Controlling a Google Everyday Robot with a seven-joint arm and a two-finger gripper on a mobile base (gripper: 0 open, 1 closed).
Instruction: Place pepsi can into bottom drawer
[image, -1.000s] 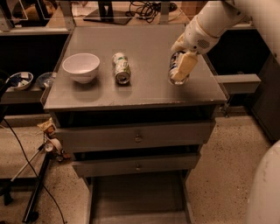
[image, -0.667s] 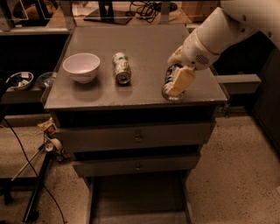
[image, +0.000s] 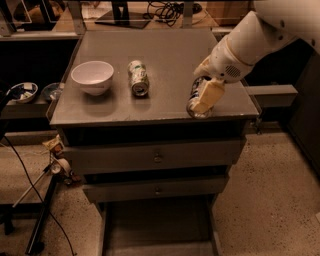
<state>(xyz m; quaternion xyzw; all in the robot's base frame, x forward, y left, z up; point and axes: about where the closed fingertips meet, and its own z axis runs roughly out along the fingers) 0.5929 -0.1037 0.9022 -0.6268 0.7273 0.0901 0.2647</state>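
claw (image: 200, 102) at table (image: 165, 55) front edge hides most of pepsi can (image: 193, 96); bottom drawer (image: 155, 227), below-left of claw, fully in view.

Cream claw (image: 201, 106) grips the dark, silver-ended pepsi can (image: 193, 100) at the grey surface's (image: 170, 55) front right. White bowl (image: 92, 76); green-and-white can (image: 138, 77); speckled beige floor (image: 270, 200).

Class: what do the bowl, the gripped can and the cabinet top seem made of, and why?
Bowl: likely glazed ceramic or plastic; smooth white gloss. Pepsi can, held by the gripper at the top's front edge: thin metal; silvery end. Cabinet top: perhaps painted metal; grey sheen.
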